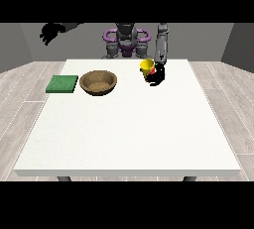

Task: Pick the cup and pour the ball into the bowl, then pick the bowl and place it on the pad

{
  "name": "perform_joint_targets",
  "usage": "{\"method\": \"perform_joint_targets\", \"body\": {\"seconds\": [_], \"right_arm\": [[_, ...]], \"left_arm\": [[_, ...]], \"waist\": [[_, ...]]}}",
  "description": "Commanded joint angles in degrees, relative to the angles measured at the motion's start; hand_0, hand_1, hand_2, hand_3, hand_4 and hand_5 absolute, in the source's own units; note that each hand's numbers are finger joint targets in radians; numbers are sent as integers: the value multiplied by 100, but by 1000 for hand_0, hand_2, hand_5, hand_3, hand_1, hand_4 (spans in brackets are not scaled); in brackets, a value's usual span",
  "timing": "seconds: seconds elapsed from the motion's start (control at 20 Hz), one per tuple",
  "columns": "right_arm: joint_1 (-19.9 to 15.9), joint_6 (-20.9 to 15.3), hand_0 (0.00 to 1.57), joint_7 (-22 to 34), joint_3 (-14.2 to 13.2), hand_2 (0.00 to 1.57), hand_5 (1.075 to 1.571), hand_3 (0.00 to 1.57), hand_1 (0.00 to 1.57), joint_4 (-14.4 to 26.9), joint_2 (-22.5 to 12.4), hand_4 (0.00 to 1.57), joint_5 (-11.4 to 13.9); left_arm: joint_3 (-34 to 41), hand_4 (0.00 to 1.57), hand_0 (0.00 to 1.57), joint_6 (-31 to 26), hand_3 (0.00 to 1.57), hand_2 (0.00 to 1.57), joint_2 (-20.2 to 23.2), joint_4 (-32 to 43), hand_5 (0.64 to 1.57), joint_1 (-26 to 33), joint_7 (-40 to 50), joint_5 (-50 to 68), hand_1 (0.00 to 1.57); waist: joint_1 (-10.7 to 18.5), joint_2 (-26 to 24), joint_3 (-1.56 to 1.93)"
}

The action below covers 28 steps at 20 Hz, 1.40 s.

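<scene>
a large white tabletop (124, 139) fills the middle of the view, its thin front edge greyer than the top. two dark legs (63, 178) show just under that edge, one near each front corner. the floor (20, 104) is pale grey wood-look planks laid in long boards. plain grey walls (20, 42) close the room behind, darker toward the corners. light is even and soft.
</scene>
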Motion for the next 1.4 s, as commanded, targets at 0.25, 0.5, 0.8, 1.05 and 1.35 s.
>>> {"method": "perform_joint_targets", "body": {"seconds": [0.25, 0.5, 0.8, 1.05, 1.35], "right_arm": [[-112, 29, 0, 435, -354, 0, 1565, 327, 0, 943, -424, 639, -121], [70, 247, 0, 222, -246, 0, 1564, 243, 0, 1157, -325, 646, -43], [158, 499, 0, -47, -466, 0, 1559, 97, 0, 1968, -439, 677, -84], [7, 862, 0, -150, -652, 0, 1559, 0, 0, 2458, -795, 685, -192], [-275, 795, 0, -395, -471, 0, 1554, 127, 0, 2612, -637, 691, 6]], "left_arm": [[-1110, 1411, 1289, 1229, 1571, 1571, -361, -88, 1446, -389, 1581, -1342, 1289], [-1949, 1421, 1349, 2132, 1571, 1571, 193, 304, 1540, -941, 2665, -2954, 1349], [-2922, 1456, 1357, 2055, 1571, 1571, -259, 772, 1535, -1908, 4719, -4505, 1357], [-3358, 1441, 1361, 1401, 1571, 1571, -389, 772, 1545, -2602, 5857, -5042, 1361], [-3936, 1364, 1351, 693, 1571, 1571, -395, 1047, 1563, -3626, 6976, -6049, 1351]], "waist": [[507, -1080, -18], [282, -1249, 9], [586, -1520, -1], [506, -1525, -14], [369, -1281, -15]]}}
